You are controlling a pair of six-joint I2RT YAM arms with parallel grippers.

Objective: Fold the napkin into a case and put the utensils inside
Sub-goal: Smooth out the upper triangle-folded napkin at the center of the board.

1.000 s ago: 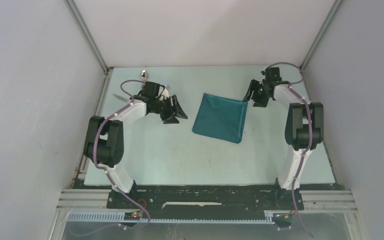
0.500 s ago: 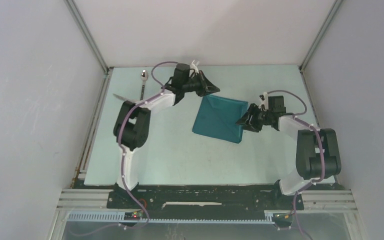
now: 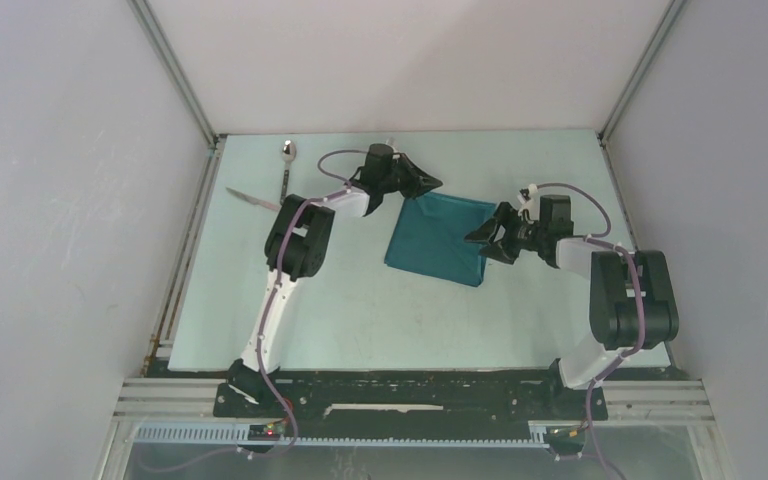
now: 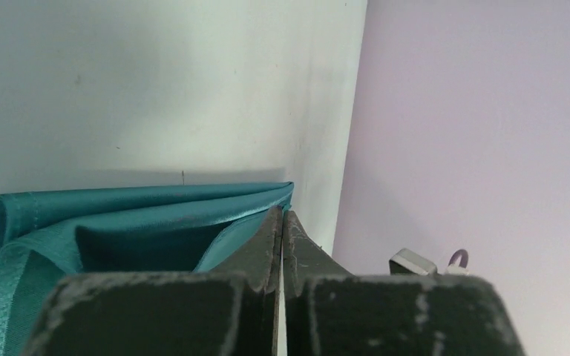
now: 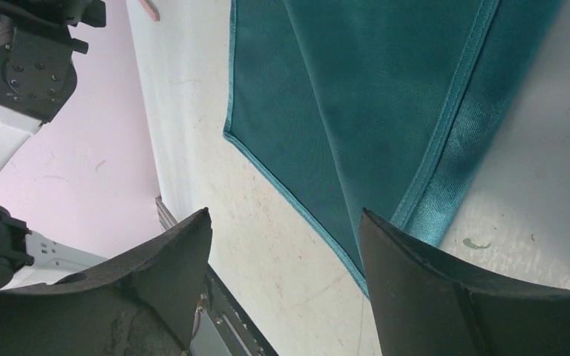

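Observation:
The teal napkin (image 3: 440, 238) lies flat mid-table, partly folded with a diagonal crease. My left gripper (image 3: 432, 184) is shut, its tips at the napkin's far edge. In the left wrist view the closed fingertips (image 4: 282, 216) pinch the napkin (image 4: 119, 222) by its corner. My right gripper (image 3: 482, 243) stands open at the napkin's right edge. In the right wrist view the right gripper (image 5: 285, 213) straddles the hemmed edge of the napkin (image 5: 356, 96), one finger over the cloth. The spoon (image 3: 287, 152) and knife (image 3: 252, 198) lie at the far left.
Grey walls and aluminium posts close in the table (image 3: 360, 300) on the left, back and right. The left arm's elbow (image 3: 298, 232) stands between the utensils and the napkin. The black base rail (image 3: 410, 395) runs along the near edge.
My left arm swung from the left side to the napkin's far edge and its jaws shut. The right gripper moved from the napkin's far right corner to the middle of its right side and opened wider.

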